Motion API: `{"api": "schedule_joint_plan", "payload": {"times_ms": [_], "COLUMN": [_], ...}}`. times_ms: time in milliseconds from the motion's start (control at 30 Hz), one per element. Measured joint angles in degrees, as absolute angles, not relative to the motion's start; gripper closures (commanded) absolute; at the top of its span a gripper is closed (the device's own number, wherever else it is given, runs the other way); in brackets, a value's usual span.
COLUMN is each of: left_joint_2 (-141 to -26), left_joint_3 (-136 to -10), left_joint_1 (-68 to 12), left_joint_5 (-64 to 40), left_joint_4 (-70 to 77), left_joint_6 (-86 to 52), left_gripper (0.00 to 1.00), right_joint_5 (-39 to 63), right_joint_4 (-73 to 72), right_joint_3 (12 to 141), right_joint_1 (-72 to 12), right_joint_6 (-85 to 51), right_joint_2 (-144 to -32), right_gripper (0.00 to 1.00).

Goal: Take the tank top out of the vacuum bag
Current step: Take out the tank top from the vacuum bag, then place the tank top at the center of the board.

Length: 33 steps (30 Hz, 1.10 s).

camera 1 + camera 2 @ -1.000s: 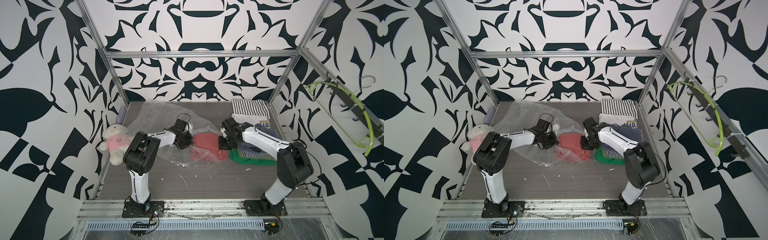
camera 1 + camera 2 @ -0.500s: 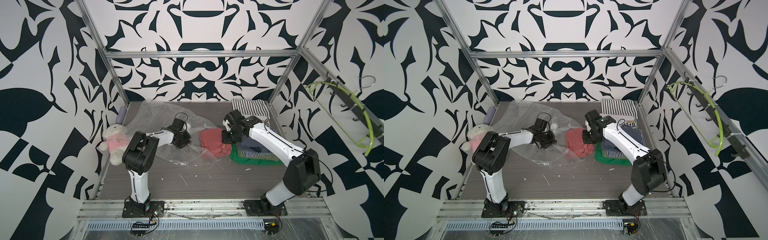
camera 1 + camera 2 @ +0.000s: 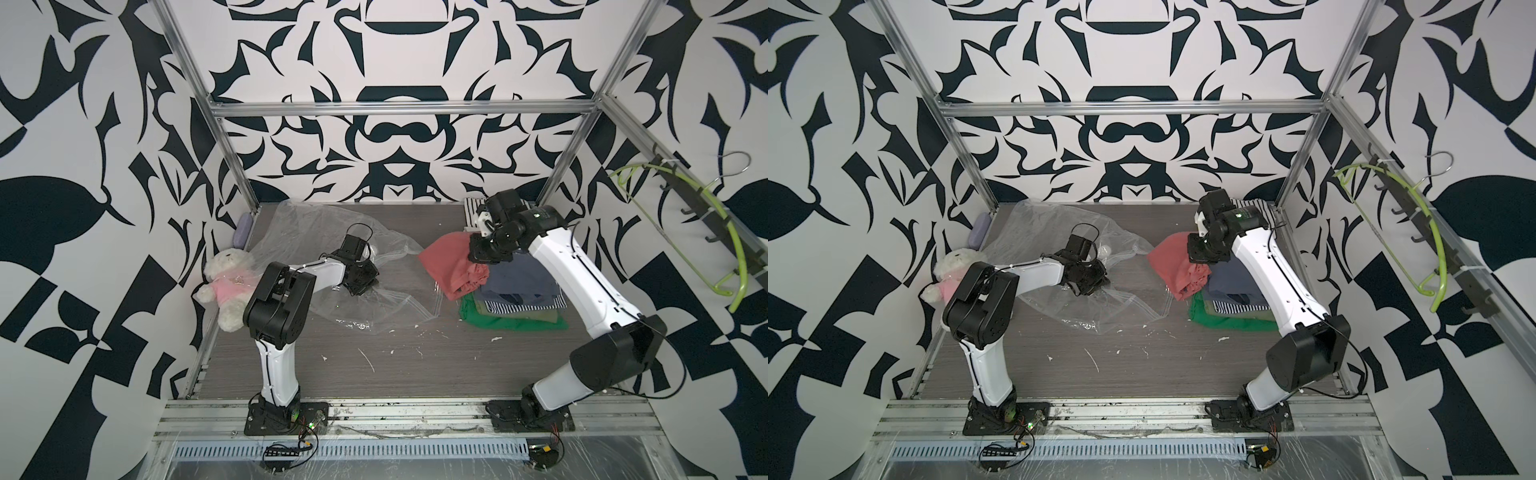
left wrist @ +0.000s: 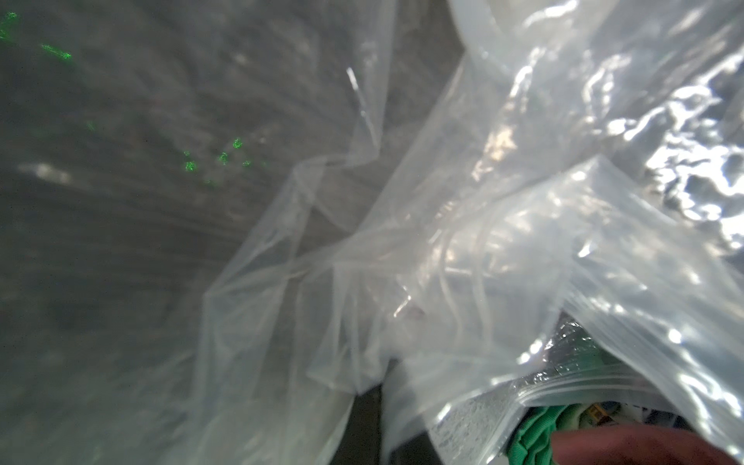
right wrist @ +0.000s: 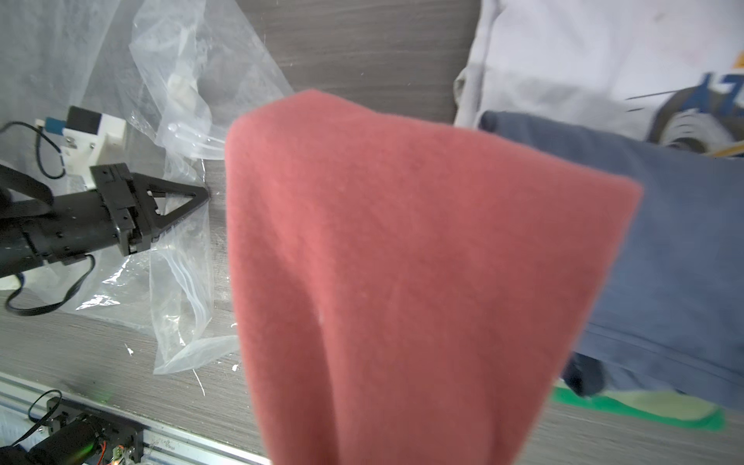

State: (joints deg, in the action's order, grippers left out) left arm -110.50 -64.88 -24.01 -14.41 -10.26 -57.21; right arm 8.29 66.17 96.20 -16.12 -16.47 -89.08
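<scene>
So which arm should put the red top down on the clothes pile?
The right one, probably. Its claw grips the red tank top, which hangs right beside the clothes pile. The left claw is shut on the vacuum bag, farther away.

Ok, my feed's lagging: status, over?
Left gripper shut on bag. Right gripper shut on tank top, held up, out of bag. Clothes pile beside it.
</scene>
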Motion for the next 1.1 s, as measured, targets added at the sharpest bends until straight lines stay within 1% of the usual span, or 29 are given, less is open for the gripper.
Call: {"api": "schedule_joint_plan", "payload": {"times_ms": [300, 500, 633, 800, 1100], "left_joint_2": [-110.5, -110.5, -110.5, -110.5, -110.5], "left_joint_3": [-64.9, -64.9, -64.9, -64.9, -64.9], "left_joint_1": [-24.0, -24.0, -24.0, -24.0, -24.0], "left_joint_5": [-14.4, -14.4, -14.4, -14.4, -14.5], "left_joint_4": [-10.3, -10.2, -10.2, -10.2, -10.2], "left_joint_6": [-57.0, -57.0, -57.0, -57.0, -57.0], "left_gripper": [1.0, 1.0, 1.0, 1.0, 1.0], "right_joint_5": [8.3, 8.2, 8.1, 6.8, -0.4], "right_joint_4": [72.8, 75.6, 75.5, 73.9, 67.7], "right_joint_3": [103.3, 104.4, 103.1, 98.1, 93.4], "right_joint_1": [-9.7, -6.3, -3.7, -0.4, 3.8], "right_joint_6": [-15.2, -14.7, -14.0, -13.1, -8.6], "right_joint_2": [-88.4, -88.4, -88.4, -89.4, -94.9], "right_gripper": [1.0, 1.0, 1.0, 1.0, 1.0]}}
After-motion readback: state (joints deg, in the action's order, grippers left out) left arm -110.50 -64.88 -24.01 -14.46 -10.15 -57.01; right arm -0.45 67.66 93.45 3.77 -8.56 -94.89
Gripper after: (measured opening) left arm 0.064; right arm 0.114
